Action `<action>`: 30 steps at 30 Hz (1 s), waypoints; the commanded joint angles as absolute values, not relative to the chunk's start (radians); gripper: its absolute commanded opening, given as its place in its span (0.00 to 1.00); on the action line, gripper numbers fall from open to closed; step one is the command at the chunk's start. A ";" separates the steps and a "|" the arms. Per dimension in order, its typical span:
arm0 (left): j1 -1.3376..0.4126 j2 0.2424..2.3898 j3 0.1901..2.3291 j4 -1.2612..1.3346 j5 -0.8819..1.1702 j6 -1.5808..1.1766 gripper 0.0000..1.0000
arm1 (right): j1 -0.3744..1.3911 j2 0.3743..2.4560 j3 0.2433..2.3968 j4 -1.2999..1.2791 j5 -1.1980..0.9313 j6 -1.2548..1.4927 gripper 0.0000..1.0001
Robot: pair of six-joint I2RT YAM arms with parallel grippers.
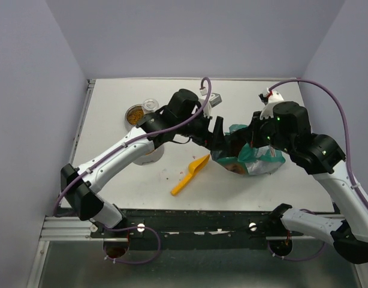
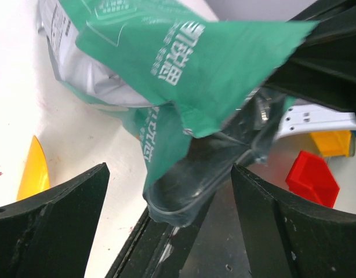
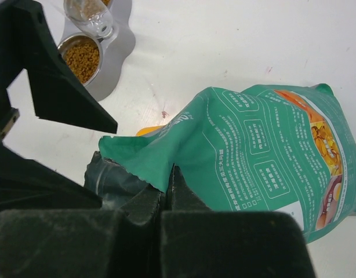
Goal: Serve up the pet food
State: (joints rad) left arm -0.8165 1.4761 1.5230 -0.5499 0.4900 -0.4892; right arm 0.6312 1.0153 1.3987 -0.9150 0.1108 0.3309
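The bag (image 3: 265,156) is teal-green with a white underside. In the left wrist view it carries lines of white characters that look Chinese; I cannot read them. In the right wrist view its back shows several framed panels of fine white print, too small to read, and at the right edge a picture of orange-yellow food pieces.

The right jaws are closed together and pinch the torn upper edge of the bag, holding it lifted. The left jaws stand wide apart. Their two black fingers (image 2: 56,226) are on either side of the bag's open mouth and do not touch it.

The pet food (image 1: 135,114) lies as brown heaps in two round metal bowls (image 3: 111,63) at the far left of the tabletop (image 1: 274,96), well apart from the bag. A clear cup (image 1: 151,105) stands just beside the bowls.

A yellow scoop (image 1: 192,174) lies flat on the white tabletop, near the bag, with a few small reddish specks around it. Pale lilac-grey walls close the tabletop on three sides. A metal rail runs along the near edge. Past the table edge, the left wrist view shows a red bin (image 2: 311,176) and a yellow bin (image 2: 334,142).
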 commanded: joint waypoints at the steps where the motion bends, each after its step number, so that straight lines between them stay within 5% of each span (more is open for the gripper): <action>1: -0.839 1.525 1.539 -0.563 0.485 -0.459 0.87 | 0.629 1.020 1.453 -0.871 0.103 0.293 0.00; 9: -0.850 1.684 1.710 -0.574 0.457 -0.537 0.51 | 0.629 1.023 1.456 -0.868 0.081 0.314 0.00; 14: -0.861 1.726 1.804 -0.695 0.336 -0.526 0.02 | 0.629 1.077 1.492 -0.925 -0.070 0.233 0.00; 22: -0.859 1.603 1.876 -0.823 0.112 -0.616 0.00 | 0.629 1.132 1.529 -0.928 -0.293 0.216 0.02; 30: -0.859 1.598 1.988 -0.805 0.081 -0.793 0.00 | 0.629 1.169 1.568 -1.011 -0.228 0.287 0.24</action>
State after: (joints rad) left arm -0.8646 1.6653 1.8771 -0.9123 0.1478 -0.6662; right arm 0.6159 1.1454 1.5085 -0.9466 -0.1360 0.2386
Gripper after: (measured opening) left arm 0.010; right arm 0.215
